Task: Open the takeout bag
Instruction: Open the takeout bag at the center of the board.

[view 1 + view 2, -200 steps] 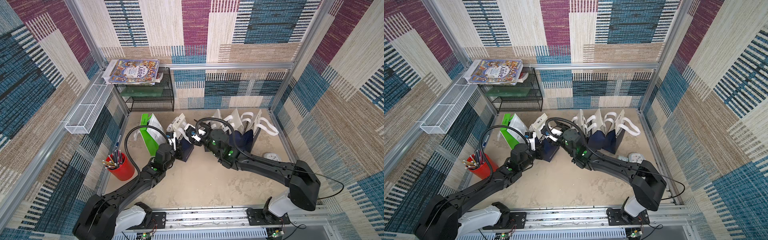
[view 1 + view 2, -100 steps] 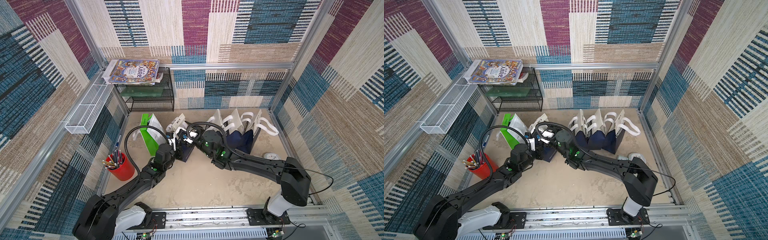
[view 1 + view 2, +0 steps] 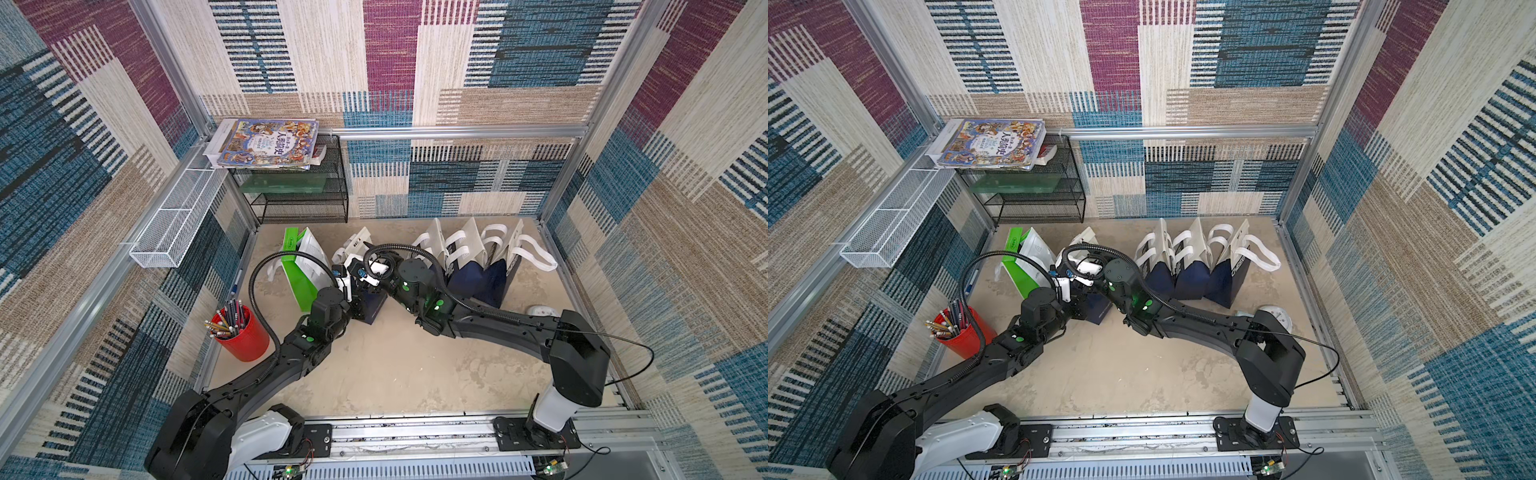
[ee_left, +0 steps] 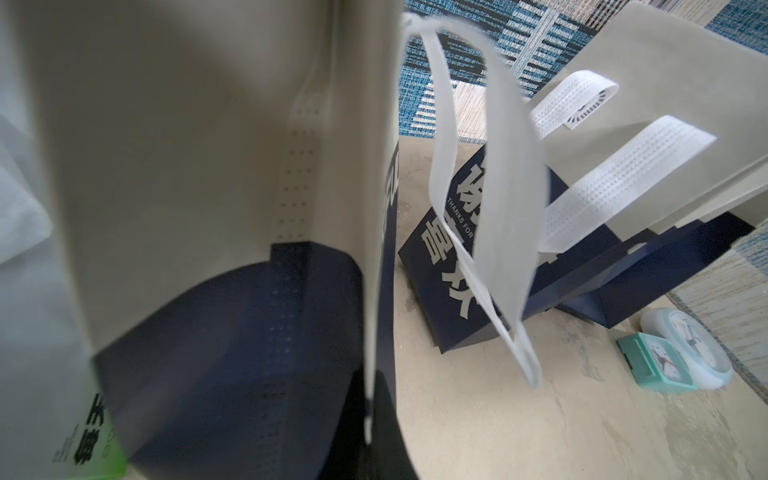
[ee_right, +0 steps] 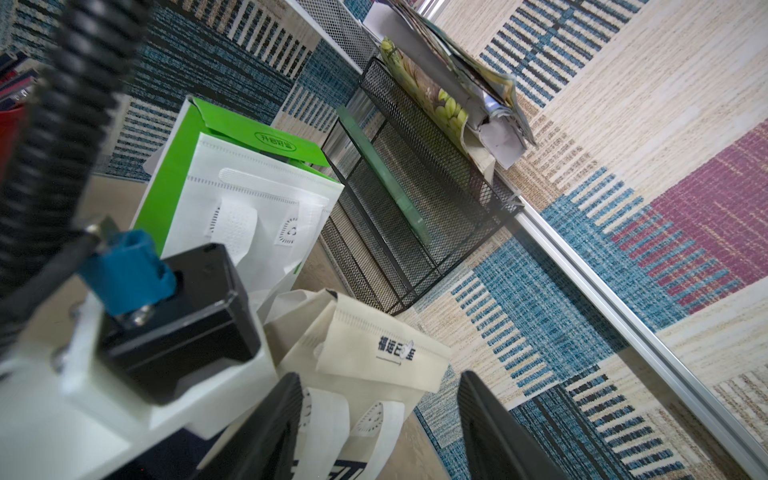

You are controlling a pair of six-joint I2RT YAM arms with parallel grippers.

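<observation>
The takeout bag [image 3: 372, 307] [image 3: 1100, 309] is navy below and white above, standing left of the floor's middle. My left gripper [image 3: 355, 297] [image 4: 370, 419] is shut on the rim of one side wall. The left wrist view looks at the bag's side from outside, cream above and navy below. My right gripper [image 3: 368, 282] [image 5: 378, 415] hangs over the bag's top, close to the left wrist, and is open. In the right wrist view the folded white top flap [image 5: 374, 353] and the handle strips [image 5: 328, 419] lie between its black fingers [image 5: 266, 424], unpinched.
A green-and-white bag [image 3: 303, 266] stands just left of the takeout bag. A row of navy-and-white bags [image 3: 469, 266] stands to the right, with small clocks [image 4: 673, 357] beyond. A red pencil cup [image 3: 241, 328], a black mesh shelf [image 3: 299, 199] and a wire basket [image 3: 174, 224] line the left side.
My right gripper has moved left, from beside the row of bags to over the takeout bag's top, and its jaws have narrowed a little. The left arm has stayed put, still gripping.
</observation>
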